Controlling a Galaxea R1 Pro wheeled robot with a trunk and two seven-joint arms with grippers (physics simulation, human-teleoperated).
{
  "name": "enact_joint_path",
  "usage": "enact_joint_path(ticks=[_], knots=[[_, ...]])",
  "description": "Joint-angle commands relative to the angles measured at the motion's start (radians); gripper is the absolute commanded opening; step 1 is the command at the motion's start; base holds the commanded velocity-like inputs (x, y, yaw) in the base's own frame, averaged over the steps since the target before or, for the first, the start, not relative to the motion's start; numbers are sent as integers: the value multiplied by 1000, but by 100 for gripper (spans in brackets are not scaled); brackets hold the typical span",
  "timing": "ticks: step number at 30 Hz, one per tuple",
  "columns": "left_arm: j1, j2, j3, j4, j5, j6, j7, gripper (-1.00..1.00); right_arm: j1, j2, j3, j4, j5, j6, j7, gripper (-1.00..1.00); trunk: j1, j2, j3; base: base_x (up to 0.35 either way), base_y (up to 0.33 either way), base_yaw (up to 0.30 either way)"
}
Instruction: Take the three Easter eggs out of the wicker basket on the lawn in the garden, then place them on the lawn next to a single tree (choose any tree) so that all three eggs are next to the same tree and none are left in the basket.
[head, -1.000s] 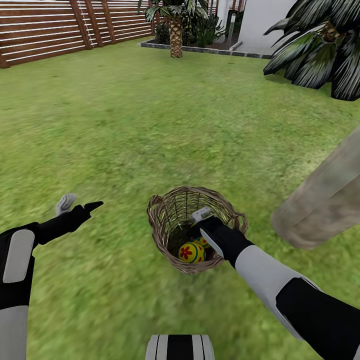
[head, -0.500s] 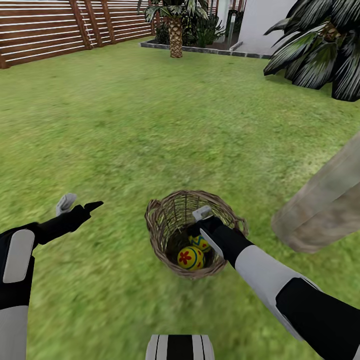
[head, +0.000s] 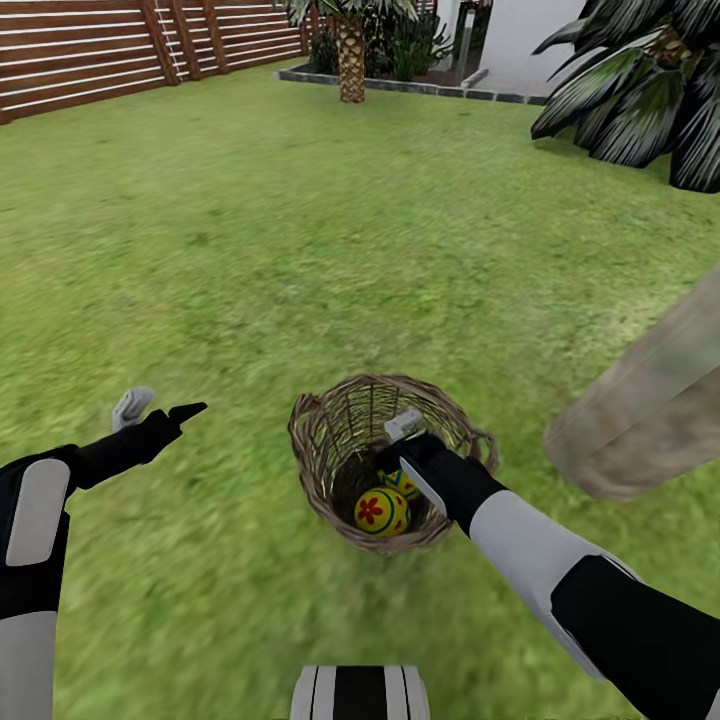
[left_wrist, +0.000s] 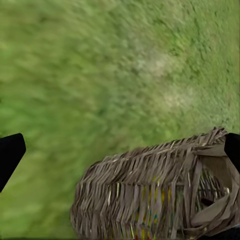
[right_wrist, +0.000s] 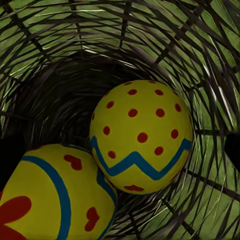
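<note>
While the right gripper (head: 400, 445) reaches down inside the basket (head: 320, 440), the left gripper (head: 160, 408) hangs over bare lawn (head: 250, 250) well to the basket's left, fingers spread apart, holding nothing. Basket sits on the grass just ahead of the robot, tipped a little, open mouth up. Two eggs visible in it from the head view: a flower egg (head: 381, 511) at the bottom nearest the robot, and a second egg (head: 403, 483) touching it, partly hidden by the right wrist. Right wrist view looks straight into the weave (right_wrist: 150, 40): a dotted egg (right_wrist: 142, 135) with red dots and a blue zigzag band, and beside it, touching, an egg with red hearts (right_wrist: 55, 200) and a blue band. Dark finger tips sit at both edges of that view, wide apart, not touching either egg, so the right gripper is open and empty. A third egg can't be made out. Left wrist view shows the basket's outer side (left_wrist: 150, 195) from the side, with yellow glinting through the twigs, grass (left_wrist: 100, 65) around it. Tree trunk (head: 650, 400) leans in on the right, near the basket but apart. Far back: slatted fence (head: 90, 50), a palm (head: 350, 50), dark-leaved plant (head: 640, 90).
</note>
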Motion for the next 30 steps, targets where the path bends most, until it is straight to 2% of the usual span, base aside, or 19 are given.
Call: enact_joint_path(ticks=[1,5,19,27,30], knots=[[-1,0,2,0,-8,5,-10,100,-1,-1,6,-1,-10,4,-8,100,0,-1,-5,0,0,0],[-1,0,2,0,-8,5,-10,100,-1,-1,6,-3,-10,3,-10,100,2,-2,-20,0,0,0],[-1,-1,2,0,-8,4,-10,100,-1,-5,7,-2,-6,3,-17,100,2,-2,-20,0,0,0],[-1,-2,2,0,-9,4,-10,100,-1,-5,8,0,25,-3,-53,100,2,-2,-20,0,0,0],[-1,-2,2,0,-9,4,-10,100,-1,-3,15,1,28,-43,-54,100,2,-2,-20,0,0,0]])
